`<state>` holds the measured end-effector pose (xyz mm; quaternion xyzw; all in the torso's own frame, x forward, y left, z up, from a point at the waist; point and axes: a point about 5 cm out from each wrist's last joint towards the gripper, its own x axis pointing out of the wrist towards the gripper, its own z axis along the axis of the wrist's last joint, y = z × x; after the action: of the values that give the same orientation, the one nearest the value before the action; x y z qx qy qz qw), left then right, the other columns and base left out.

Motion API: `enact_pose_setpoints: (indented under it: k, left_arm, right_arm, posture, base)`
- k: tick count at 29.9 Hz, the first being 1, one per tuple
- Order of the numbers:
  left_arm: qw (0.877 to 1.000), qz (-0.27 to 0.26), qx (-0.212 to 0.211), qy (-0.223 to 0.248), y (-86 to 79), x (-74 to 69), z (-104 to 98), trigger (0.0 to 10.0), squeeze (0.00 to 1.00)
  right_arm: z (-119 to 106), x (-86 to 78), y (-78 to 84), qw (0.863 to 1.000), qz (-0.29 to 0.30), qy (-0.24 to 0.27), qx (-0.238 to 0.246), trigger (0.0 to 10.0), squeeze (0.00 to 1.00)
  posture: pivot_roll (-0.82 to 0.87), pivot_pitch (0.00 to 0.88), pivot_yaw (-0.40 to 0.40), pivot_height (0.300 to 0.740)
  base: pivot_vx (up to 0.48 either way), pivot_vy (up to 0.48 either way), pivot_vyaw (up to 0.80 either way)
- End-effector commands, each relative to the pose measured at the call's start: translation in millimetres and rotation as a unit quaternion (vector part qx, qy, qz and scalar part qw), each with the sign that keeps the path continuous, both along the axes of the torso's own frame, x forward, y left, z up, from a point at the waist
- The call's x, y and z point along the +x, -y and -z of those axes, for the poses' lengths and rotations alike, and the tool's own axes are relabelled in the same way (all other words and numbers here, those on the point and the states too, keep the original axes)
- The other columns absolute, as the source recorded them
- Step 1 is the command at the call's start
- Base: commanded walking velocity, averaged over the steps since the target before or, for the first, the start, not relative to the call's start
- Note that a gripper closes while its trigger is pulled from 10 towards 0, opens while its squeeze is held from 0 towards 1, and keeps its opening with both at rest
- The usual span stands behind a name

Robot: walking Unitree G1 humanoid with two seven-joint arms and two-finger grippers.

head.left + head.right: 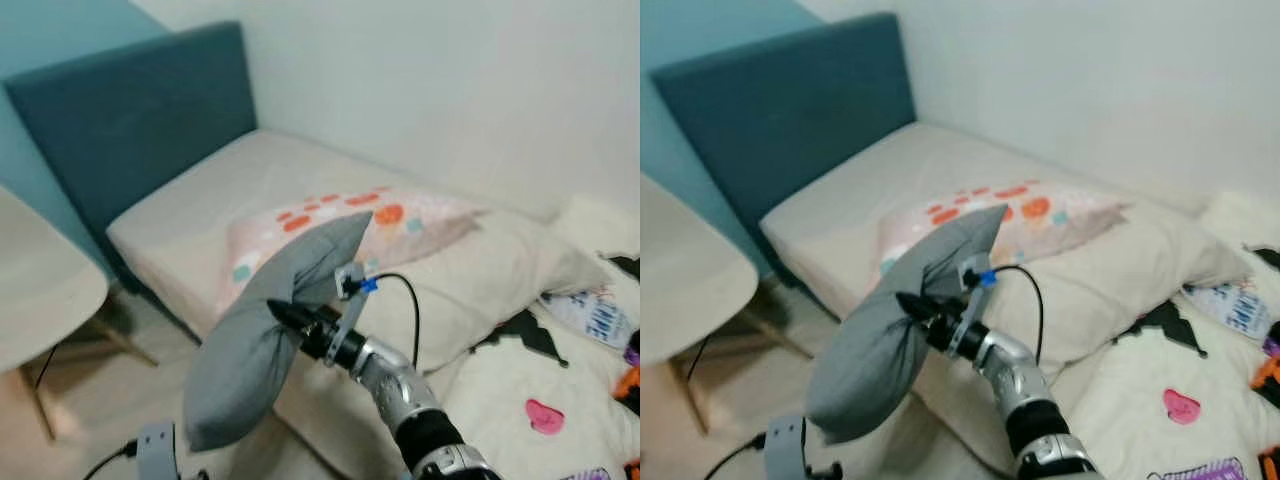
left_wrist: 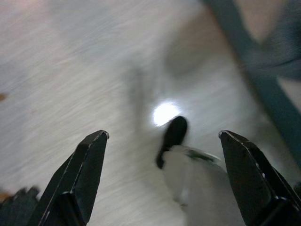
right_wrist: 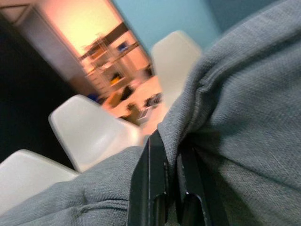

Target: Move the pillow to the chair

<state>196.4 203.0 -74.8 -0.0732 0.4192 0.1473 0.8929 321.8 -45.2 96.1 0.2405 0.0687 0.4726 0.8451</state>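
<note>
One soft grey fabric pillow (image 1: 262,335) hangs clear of the beige mattress (image 1: 240,185), pinched at its middle by the right gripper (image 1: 288,316), whose black fingers (image 3: 155,188) clamp a fold of cloth. The left gripper (image 2: 162,136) hangs over pale flooring (image 2: 70,70), fingers spread wide. A white moulded chair (image 1: 40,290) stands near, at the robot's left.

Held up at centre-near: pillow (image 1: 262,330), pinched in right gripper (image 1: 288,318), off the bed (image 1: 190,215). Behind it on bed, 2nd pillow (image 1: 400,222). Chair (image 1: 40,285) at left, headboard (image 1: 120,115) far left.
</note>
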Motion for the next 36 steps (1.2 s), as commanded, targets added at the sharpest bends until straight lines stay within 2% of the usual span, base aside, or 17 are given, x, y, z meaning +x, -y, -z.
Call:
enact_pose_setpoints:
  k: [1,10,15,20,22,23,24,25,26,28,29,31,32,34,35,36]
  left_arm:
    - [1.0,0.003,0.008,-0.013,-4.8,-8.4,4,10.0,0.0]
    - [1.0,0.022,0.017,-0.012,-4.4,-7.9,3,10.0,0.0]
    - [0.999,0.033,0.019,-0.001,-2.9,-5.0,2,10.0,0.0]
    - [0.999,0.036,0.017,0.002,-1.9,-4.0,1,10.0,0.0]
    - [0.999,0.037,0.013,0.004,-0.9,-3.1,1,10.0,0.0]
    - [0.999,0.037,0.008,0.008,0.4,-1.9,0,10.0,0.0]
    - [0.999,0.037,0.008,0.008,0.4,-1.9,0,10.0,0.0]
    - [0.999,0.039,0.005,0.011,1.4,-0.9,0,10.0,0.0]
    - [0.999,0.039,0.005,0.011,1.4,-0.9,0,10.0,0.0]
    - [0.999,0.04,0.002,0.015,2.5,0.4,-1,10.0,0.0]
    - [0.999,0.04,0.002,0.015,2.5,0.4,-1,10.0,0.0]
    - [0.999,0.038,-0.002,0.017,3.2,1.2,-1,10.0,0.0]
    - [0.999,0.038,-0.002,0.017,3.2,1.2,-1,10.0,0.0]
    - [0.999,0.037,-0.002,0.012,3.0,-0.4,0,10.0,0.0]
    - [0.999,0.037,-0.002,0.012,3.0,-0.4,0,10.0,0.0]
    - [0.999,0.038,-0.001,0.009,2.7,-1.8,1,10.0,0.0]
  right_arm:
    - [-13,-1.5,-18.1,0.999,-0.024,0.028,0.036,10.0,0.0]
    - [-3,-3.0,-15.9,1.0,-0.022,0.013,0.016,10.0,0.0]
    - [10,-4.1,-7.1,1.0,-0.006,-0.009,-0.006,10.0,0.0]
    - [14,-4.1,-3.3,1.0,0.002,-0.015,-0.013,10.0,0.0]
    - [19,-4.1,0.7,0.999,0.01,-0.022,-0.032,10.0,0.0]
    - [27,-4.7,5.8,0.998,0.021,-0.03,-0.058,10.0,0.0]
    - [27,-4.7,5.8,0.998,0.021,-0.03,-0.058,10.0,0.0]
    - [38,-5.7,13.1,0.993,0.042,-0.04,-0.107,10.0,0.0]
    - [38,-5.7,13.1,0.993,0.042,-0.04,-0.107,10.0,0.0]
    - [61,-10.6,31.2,0.973,0.081,-0.065,-0.204,10.0,0.0]
    - [61,-10.6,31.2,0.973,0.081,-0.065,-0.204,10.0,0.0]
    - [82,-17.8,53.8,0.941,0.123,-0.095,-0.3,10.0,0.0]
    - [82,-17.8,53.8,0.941,0.123,-0.095,-0.3,10.0,0.0]
    - [104,-30.7,81.0,0.902,0.164,-0.13,-0.377,10.0,0.0]
    - [104,-30.7,81.0,0.902,0.164,-0.13,-0.377,10.0,0.0]
    - [111,-37.1,91.8,0.886,0.178,-0.144,-0.404,10.0,0.0]
  posture:
    - [-0.08,0.048,0.027,0.701]
    - [-0.07,0.038,0.026,0.701]
    - [-0.07,0.037,0.029,0.701]
    - [-0.08,0.037,0.029,0.701]
    - [-0.08,0.037,0.029,0.701]
    - [-0.08,0.041,0.029,0.701]
    - [-0.08,0.041,0.029,0.701]
    - [-0.08,0.043,0.029,0.701]
    - [-0.08,0.043,0.029,0.701]
    - [-0.07,0.046,0.026,0.701]
    - [-0.07,0.046,0.026,0.701]
    - [-0.07,0.049,0.024,0.701]
    - [-0.07,0.049,0.024,0.701]
    - [-0.08,0.05,0.023,0.701]
    - [-0.08,0.05,0.023,0.701]
    - [-0.08,0.05,0.023,0.701]
  base:
    - [0.0,0.0,0.8]
    - [0.0,0.0,0.8]
    - [0.0,0.0,0.8]
    - [0.0,0.0,0.8]
    - [0.0,0.0,0.8]
    - [0.0,0.0,0.8]
    - [0.0,0.0,0.8]
    - [0.0,0.0,0.8]
    - [0.0,0.0,0.8]
    - [0.381,0.0,0.0]
    - [0.48,0.0,0.0]
    - [0.48,0.0,0.0]
    - [0.48,0.0,0.0]
    - [0.48,0.0,0.0]
    - [0.48,0.0,0.0]
    - [0.48,0.0,0.0]
